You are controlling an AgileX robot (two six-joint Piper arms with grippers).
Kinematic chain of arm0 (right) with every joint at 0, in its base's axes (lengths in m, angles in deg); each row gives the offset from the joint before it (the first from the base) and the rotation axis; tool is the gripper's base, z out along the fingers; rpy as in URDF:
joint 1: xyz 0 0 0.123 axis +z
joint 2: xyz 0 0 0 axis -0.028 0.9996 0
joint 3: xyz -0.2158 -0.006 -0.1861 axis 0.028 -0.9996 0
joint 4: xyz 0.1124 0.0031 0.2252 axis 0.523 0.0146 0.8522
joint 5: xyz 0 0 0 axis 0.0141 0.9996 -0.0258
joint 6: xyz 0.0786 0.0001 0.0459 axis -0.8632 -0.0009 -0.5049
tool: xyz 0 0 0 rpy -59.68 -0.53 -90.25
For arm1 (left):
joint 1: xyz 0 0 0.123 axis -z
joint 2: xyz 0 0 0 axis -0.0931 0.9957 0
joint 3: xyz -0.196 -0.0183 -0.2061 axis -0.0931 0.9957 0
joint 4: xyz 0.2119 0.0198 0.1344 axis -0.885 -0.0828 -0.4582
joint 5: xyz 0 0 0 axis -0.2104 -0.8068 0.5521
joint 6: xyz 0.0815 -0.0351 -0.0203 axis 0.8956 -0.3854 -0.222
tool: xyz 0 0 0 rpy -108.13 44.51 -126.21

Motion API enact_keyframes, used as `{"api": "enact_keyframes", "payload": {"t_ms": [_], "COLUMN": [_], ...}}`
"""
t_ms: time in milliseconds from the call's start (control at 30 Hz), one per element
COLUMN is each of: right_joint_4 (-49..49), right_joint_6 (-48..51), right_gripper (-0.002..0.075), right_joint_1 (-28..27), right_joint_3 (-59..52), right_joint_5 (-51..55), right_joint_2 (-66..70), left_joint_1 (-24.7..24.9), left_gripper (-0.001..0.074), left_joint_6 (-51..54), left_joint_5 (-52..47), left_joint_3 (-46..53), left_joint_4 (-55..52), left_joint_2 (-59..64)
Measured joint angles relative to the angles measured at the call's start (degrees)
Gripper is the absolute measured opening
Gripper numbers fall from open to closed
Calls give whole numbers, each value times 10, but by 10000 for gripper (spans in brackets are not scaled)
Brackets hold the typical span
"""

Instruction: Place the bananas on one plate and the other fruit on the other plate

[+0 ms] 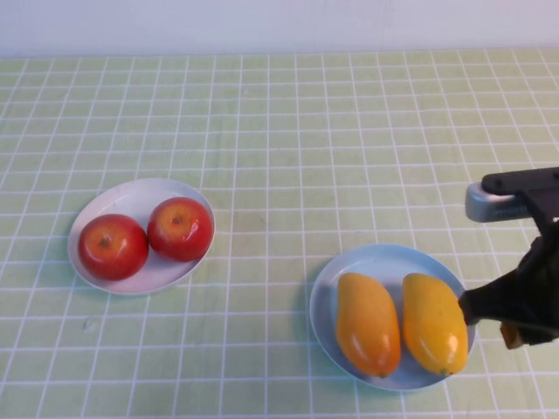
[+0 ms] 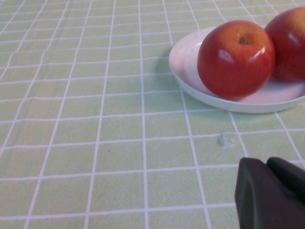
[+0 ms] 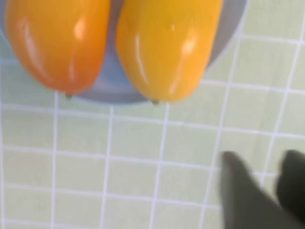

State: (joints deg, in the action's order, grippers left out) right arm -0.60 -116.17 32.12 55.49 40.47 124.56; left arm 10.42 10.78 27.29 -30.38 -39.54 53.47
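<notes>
Two yellow-orange bananas [image 1: 368,323] [image 1: 434,323] lie side by side on the light blue plate [image 1: 384,260] at the front right. Two red apples [image 1: 113,246] [image 1: 180,229] sit on the white plate [image 1: 131,196] at the left. My right gripper [image 1: 467,307] hangs just right of the blue plate, open and empty; its wrist view shows both bananas [image 3: 57,43] [image 3: 167,47] on the plate [image 3: 112,90] beyond the gripper [image 3: 264,167]. My left gripper [image 2: 264,164] is out of the high view; it is shut and empty, low over the cloth near the apples [image 2: 236,59] [image 2: 290,43] and the white plate [image 2: 186,62].
A green checked cloth [image 1: 288,131] covers the table. A white wall runs along the far edge. The right arm's grey and black links [image 1: 507,196] stand at the right edge.
</notes>
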Motion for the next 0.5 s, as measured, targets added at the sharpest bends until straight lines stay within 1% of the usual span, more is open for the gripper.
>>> {"api": "enact_keyframes", "payload": {"t_ms": [33,100,133,267,400,500], "right_joint_4": [0,1,4,12,18,17], "right_joint_6": [7,14,15,27,47,97], "right_gripper": [108,48,30,-3,-11,-14], "right_joint_1": [0,0,0,0,0,0], "right_joint_3": [0,0,-1,-12,-18,-28], "right_joint_5": [5,11,12,16,21,23], "right_joint_2": [-8,-26,-39,-106,-183,-230], "left_joint_1": [0,0,0,0,0,0], "left_gripper": [4,4,4,4,4,4], "left_joint_6": [0,0,0,0,0,0], "left_joint_5": [0,0,0,0,0,0], "left_joint_3": [0,0,0,0,0,0], "left_joint_4": [0,0,0,0,0,0], "left_joint_2": [0,0,0,0,0,0]}}
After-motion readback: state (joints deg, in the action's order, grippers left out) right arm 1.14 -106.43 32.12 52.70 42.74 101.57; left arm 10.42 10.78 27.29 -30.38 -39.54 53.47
